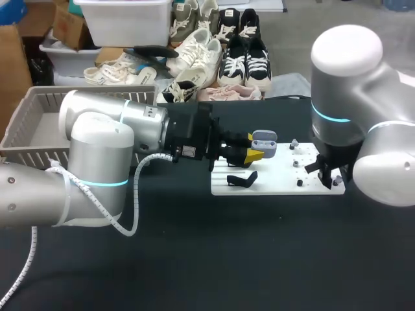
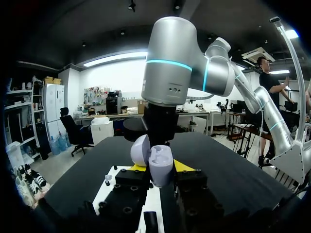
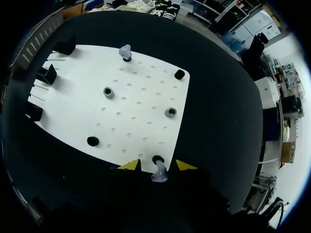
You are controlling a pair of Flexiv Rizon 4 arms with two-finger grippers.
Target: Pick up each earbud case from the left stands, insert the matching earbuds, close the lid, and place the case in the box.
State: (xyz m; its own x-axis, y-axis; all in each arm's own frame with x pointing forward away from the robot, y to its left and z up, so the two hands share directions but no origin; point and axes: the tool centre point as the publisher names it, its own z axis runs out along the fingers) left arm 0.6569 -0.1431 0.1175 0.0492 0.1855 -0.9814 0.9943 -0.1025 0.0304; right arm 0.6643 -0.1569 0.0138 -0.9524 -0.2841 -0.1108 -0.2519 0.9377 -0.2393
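My left gripper (image 1: 251,154) reaches in over the white board (image 1: 279,184) and is shut on a lavender earbud case (image 1: 264,142). In the left wrist view the case (image 2: 156,162) sits upright between the yellow tips with its lid open. My right gripper (image 1: 332,176) hangs over the board's right edge. The right wrist view shows that gripper (image 3: 158,166) open, with a lavender earbud (image 3: 159,174) on a black peg between its fingers, not touching them. A second earbud (image 3: 125,50) stands on a peg at the board's far side.
Black case stands (image 1: 241,179) line the board's left end (image 3: 47,74). Several small black and grey pegs (image 3: 170,112) dot the board. A grey basket (image 1: 26,139) sits at the back left. Dark table surface surrounds the board.
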